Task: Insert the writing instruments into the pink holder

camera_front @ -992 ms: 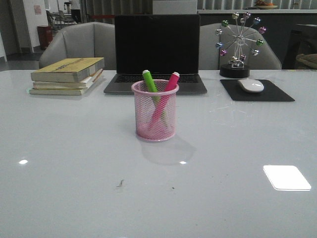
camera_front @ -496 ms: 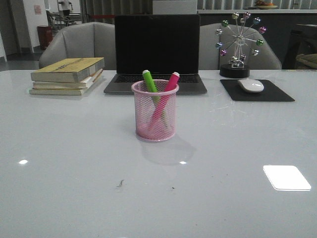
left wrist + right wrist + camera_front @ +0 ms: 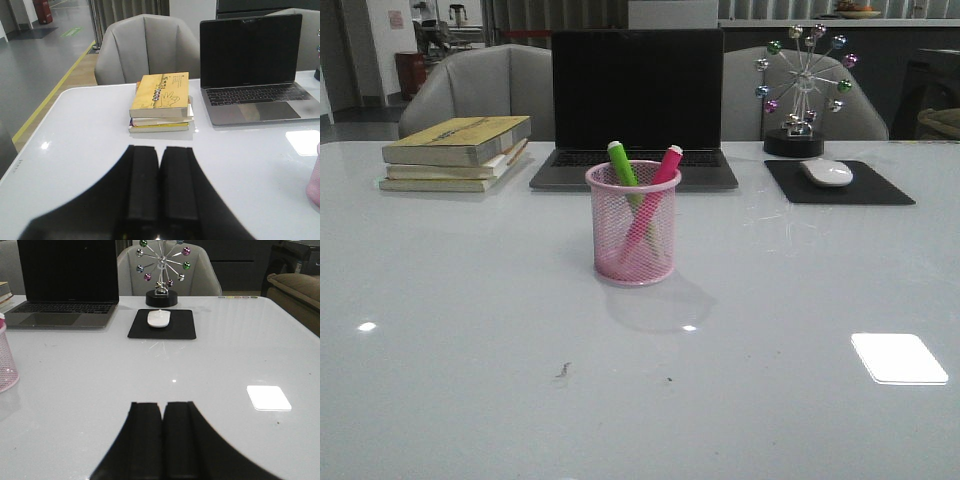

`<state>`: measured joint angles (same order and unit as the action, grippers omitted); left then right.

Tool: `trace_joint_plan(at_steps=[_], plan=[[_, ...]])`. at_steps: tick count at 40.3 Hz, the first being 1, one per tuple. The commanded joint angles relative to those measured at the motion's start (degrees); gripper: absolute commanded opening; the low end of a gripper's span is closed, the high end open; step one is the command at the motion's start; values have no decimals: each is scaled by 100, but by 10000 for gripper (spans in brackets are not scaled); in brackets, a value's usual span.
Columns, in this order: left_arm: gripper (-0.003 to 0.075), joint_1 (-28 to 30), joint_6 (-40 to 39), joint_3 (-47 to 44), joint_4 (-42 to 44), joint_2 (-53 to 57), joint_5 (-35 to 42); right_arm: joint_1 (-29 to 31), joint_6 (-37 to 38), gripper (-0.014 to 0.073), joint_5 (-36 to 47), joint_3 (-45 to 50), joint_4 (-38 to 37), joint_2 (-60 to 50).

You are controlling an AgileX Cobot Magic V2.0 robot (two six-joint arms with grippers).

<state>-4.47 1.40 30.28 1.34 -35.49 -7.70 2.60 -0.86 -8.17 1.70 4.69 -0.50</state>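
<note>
The pink holder (image 3: pixel 633 225) stands upright in the middle of the white table. The lime green marker (image 3: pixel 623 166) and the pink marker (image 3: pixel 661 172) both stand inside it, crossing and leaning on the rim, cap ends up. A sliver of the holder (image 3: pixel 315 182) shows at the edge of the left wrist view, and the holder (image 3: pixel 6 357) also shows in the right wrist view. My left gripper (image 3: pixel 159 150) is shut and empty, well away from the cup. Over bare table, my right gripper (image 3: pixel 163 405) is shut and empty too. Neither gripper appears in the front view.
A stack of books (image 3: pixel 457 152) lies at the back left, a laptop (image 3: pixel 636 108) behind the cup, a mouse (image 3: pixel 827 172) on a black pad (image 3: pixel 838 184) and a ball ornament (image 3: pixel 802 90) at the back right. Grey chairs (image 3: pixel 480 90) stand beyond the table.
</note>
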Motion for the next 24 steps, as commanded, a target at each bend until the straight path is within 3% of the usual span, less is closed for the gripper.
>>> trace_joint_plan(at_steps=[1, 24], plan=[[92, 8, -8, 172, 6, 24, 448, -10, -10, 57, 452, 11, -51, -109], [92, 8, -8, 172, -16, 67, 444, -10, -10, 57, 452, 11, -51, -109]])
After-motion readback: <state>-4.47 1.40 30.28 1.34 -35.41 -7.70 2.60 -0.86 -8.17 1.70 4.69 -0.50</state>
